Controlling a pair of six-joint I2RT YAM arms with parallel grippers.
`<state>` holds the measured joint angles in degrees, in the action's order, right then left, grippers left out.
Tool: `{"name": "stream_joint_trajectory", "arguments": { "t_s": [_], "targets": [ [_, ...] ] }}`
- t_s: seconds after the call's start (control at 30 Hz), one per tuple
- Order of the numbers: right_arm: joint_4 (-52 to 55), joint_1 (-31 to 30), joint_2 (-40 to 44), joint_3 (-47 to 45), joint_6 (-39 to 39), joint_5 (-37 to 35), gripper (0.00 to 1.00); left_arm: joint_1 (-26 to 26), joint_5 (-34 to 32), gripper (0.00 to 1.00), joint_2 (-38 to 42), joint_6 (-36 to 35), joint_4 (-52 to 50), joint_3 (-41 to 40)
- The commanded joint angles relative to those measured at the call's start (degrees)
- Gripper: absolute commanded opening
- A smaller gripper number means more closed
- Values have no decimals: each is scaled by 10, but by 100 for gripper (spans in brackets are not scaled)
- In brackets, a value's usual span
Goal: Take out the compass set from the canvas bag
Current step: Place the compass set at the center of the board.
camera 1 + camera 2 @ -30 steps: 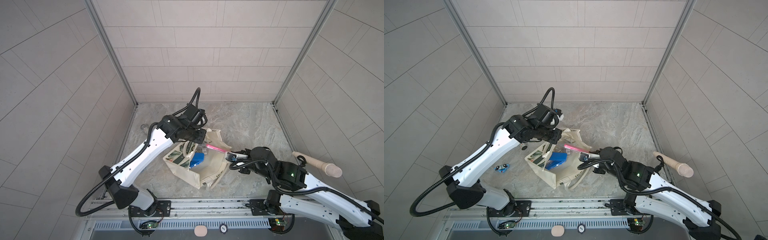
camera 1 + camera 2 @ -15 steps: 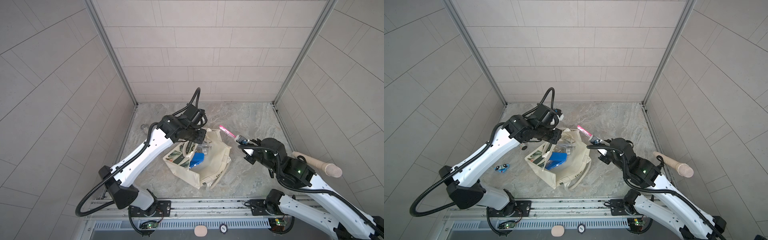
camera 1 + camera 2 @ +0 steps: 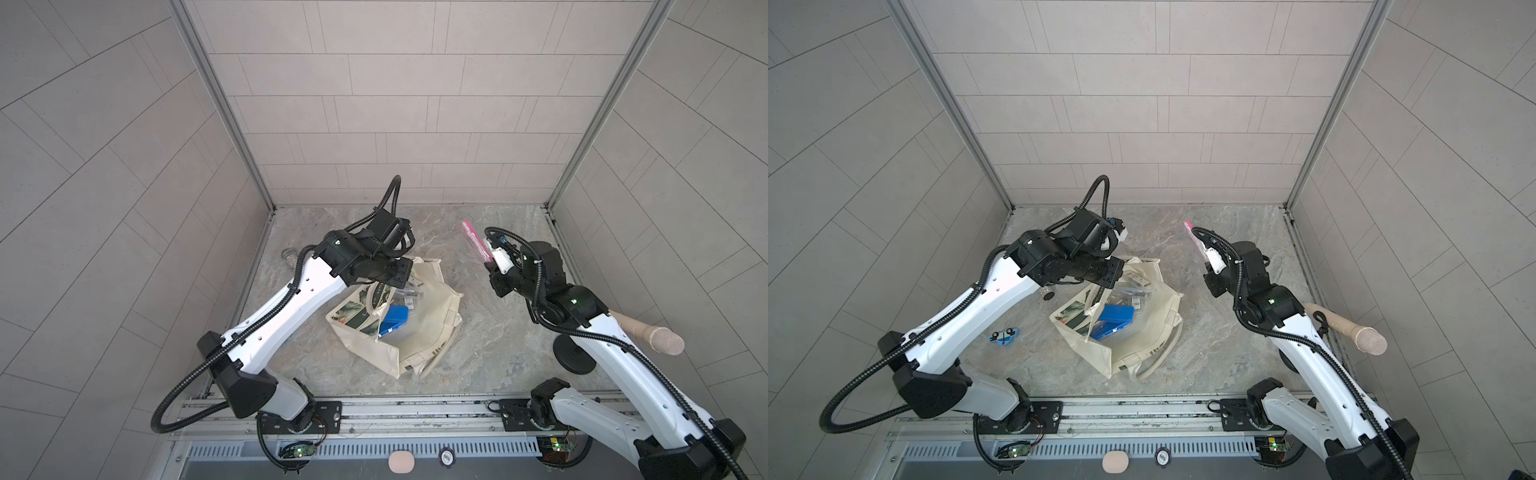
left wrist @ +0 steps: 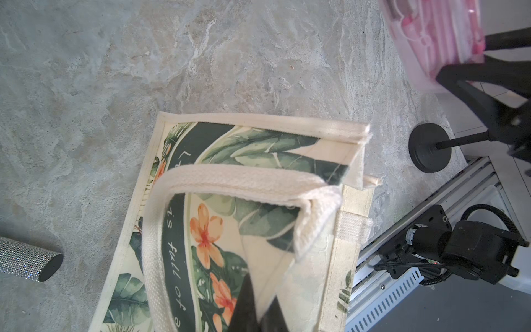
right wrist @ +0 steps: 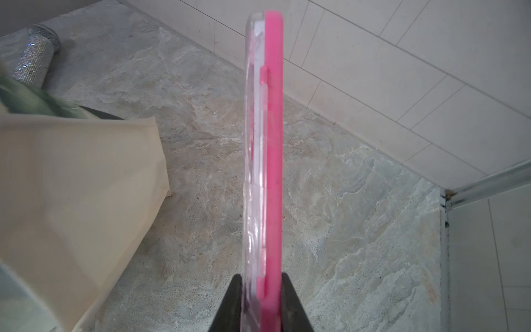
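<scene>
Gripping the compass set (image 3: pixel 473 241), your right tool (image 3: pixel 488 261) hangs beyond the black stand (image 3: pixel 575 353) (left tool (image 4: pixel 260 299) pinches canvas bag (image 3: pixel 432 332)).

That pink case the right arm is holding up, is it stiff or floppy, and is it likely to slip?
Likely stiff: the case juts straight from the right pincer without sagging. Probably light, being thin and held by one end. Its clear plastic face looks smooth, so it may slip.
</scene>
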<state>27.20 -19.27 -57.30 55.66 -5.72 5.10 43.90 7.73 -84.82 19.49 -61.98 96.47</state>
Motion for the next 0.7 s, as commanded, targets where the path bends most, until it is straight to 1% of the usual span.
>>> {"name": "stream_joint_trajectory", "arguments": {
  "t_s": [0.0, 0.13, 0.27, 0.33, 0.4, 0.47, 0.53, 0.67],
  "targets": [
    [-32, 24, -27, 2, 66, 26, 18, 0, 7, 0, 15, 1, 9, 2],
    [-46, 58, -83, 3, 111, 75, 19, 0, 7, 0, 18, 1, 9, 0],
    [-27, 81, -159, 36, 165, 122, 19, 0, 7, 0, 19, 2, 11, -4],
    [-39, 87, -195, 40, 193, 120, 16, 0, 7, 0, 20, 3, 12, -5],
    [-55, 98, -228, 42, 215, 152, 13, 0, 8, 0, 20, 3, 12, -6],
    [-70, 103, -255, 41, 232, 164, 14, 0, 9, 0, 21, 4, 12, -5],
    [-83, 104, -275, 41, 239, 170, 15, 0, 7, 0, 22, 3, 11, -5],
    [-92, 106, -314, 44, 249, 174, 25, 0, 5, 0, 23, 1, 7, -4]
  ]
}}
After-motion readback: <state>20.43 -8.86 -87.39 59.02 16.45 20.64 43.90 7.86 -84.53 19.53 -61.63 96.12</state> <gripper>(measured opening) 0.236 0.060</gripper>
